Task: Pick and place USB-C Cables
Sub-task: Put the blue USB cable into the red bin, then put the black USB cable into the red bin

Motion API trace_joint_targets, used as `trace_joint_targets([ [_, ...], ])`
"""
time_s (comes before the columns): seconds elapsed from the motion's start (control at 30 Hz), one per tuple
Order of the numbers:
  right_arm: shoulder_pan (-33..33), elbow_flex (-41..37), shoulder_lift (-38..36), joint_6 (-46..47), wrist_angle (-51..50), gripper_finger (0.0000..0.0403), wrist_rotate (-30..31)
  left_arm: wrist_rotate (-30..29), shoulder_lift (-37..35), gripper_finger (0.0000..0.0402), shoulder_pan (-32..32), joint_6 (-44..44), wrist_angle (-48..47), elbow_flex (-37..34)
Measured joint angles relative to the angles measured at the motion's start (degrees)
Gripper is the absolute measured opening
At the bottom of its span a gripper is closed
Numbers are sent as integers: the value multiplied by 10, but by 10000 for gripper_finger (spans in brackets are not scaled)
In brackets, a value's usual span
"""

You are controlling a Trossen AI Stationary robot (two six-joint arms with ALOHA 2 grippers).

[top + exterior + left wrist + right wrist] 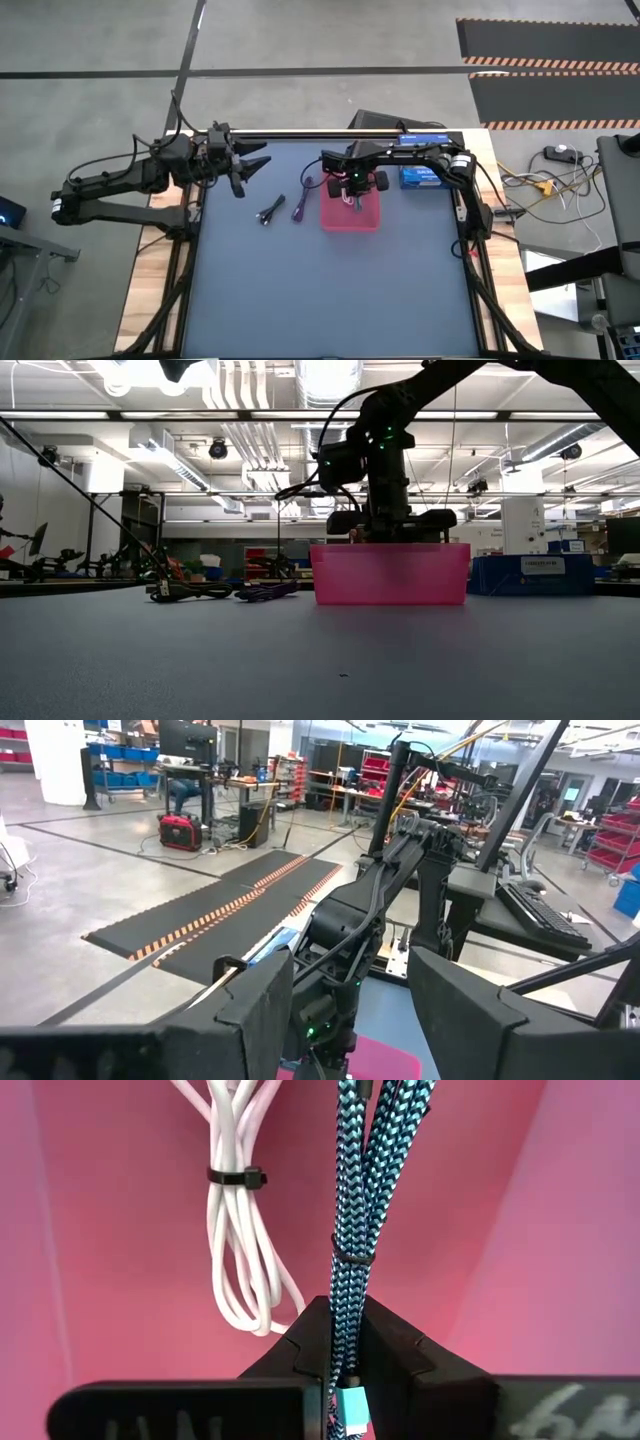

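My right gripper (345, 1355) pinches the teal cable (352, 1210) over the pink tray (368, 218), beside the white cable (235, 1220). My left gripper (250, 170) waits spread, high over the table's left side.

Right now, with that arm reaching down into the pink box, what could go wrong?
The right gripper is shut on the teal cable inside the pink tray. If it lifts before letting go, the cable may come back out. The white cable lies right beside it, so the fingers could snag or drag it. The black cable and purple cable lie close together on the table, so one grab might disturb both.
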Motion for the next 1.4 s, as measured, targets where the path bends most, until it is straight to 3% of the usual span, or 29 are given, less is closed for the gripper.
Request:
trace_joint_targets([
  [0.37, 0, 0, 0, 0, 2, 34, 0, 0, 0, 183, 0, 0, 0, 0],
  [0.73, 0, 0, 0, 0, 2, 124, 0, 0, 0, 183, 0, 0, 0, 0],
  [0.93, 0, 1, -12, -10, -2, 151, -1, 0, 3, 183, 0, 0, 0, 0],
  [1.17, 0, 7, -57, -37, 1, 155, 0, -4, 27, 183, 0, -7, -5, 0],
  [1.4, 0, 9, -119, -111, 4, 140, 0, -31, 76, 183, 0, -86, -39, 0],
])
